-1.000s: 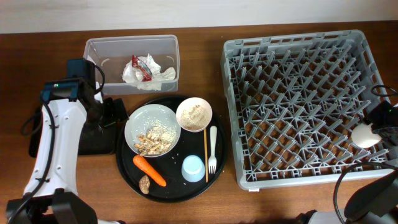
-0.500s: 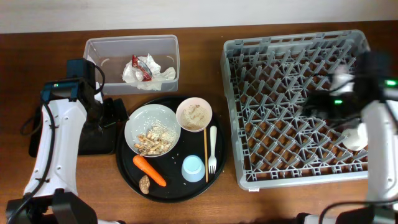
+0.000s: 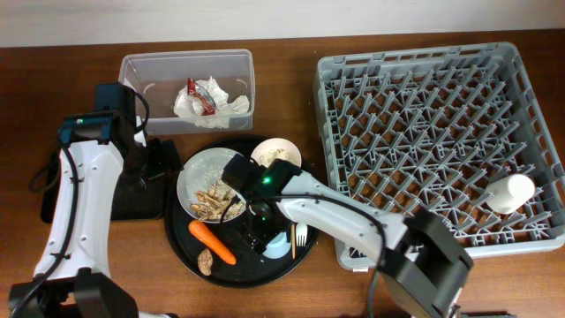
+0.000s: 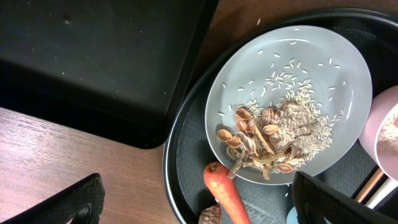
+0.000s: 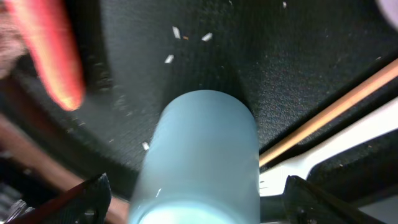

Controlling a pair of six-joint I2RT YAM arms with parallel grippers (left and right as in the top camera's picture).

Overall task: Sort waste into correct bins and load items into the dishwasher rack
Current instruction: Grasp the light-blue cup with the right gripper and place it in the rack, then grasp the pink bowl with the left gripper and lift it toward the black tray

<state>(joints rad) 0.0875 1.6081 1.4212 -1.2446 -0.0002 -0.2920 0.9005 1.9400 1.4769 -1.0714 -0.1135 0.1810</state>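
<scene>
My right gripper [image 3: 265, 237] [image 5: 202, 202] is open, its fingers on either side of the upside-down light blue cup [image 3: 281, 248] [image 5: 202, 155] on the round black tray [image 3: 177, 231]. My left gripper [image 3: 164, 164] [image 4: 199, 208] is open and empty above the tray's left edge. The white plate [image 3: 208, 177] [image 4: 292, 93] holds pale grain scraps and brown food bits. The orange carrot [image 3: 212, 243] [image 4: 225, 194] and a brown lump [image 3: 206, 261] lie in front of it. The pale bowl [image 3: 281, 152] is partly hidden by my right arm. A white cup [image 3: 510, 193] lies in the grey dishwasher rack [image 3: 424, 55].
The clear tub [image 3: 141, 64] at the back holds the white napkin [image 3: 228, 106] and red-and-white wrapper [image 3: 198, 95]. The shallow black tray [image 3: 131, 196] [image 4: 93, 62] lies under my left arm. The fork [image 3: 301, 237] [image 5: 348, 146] and a chopstick [image 5: 336, 109] lie right of the blue cup.
My right arm has swung from the rack's right side across to the round tray and now straddles the blue cup. The white cup stays in the rack. The left arm has not moved.
</scene>
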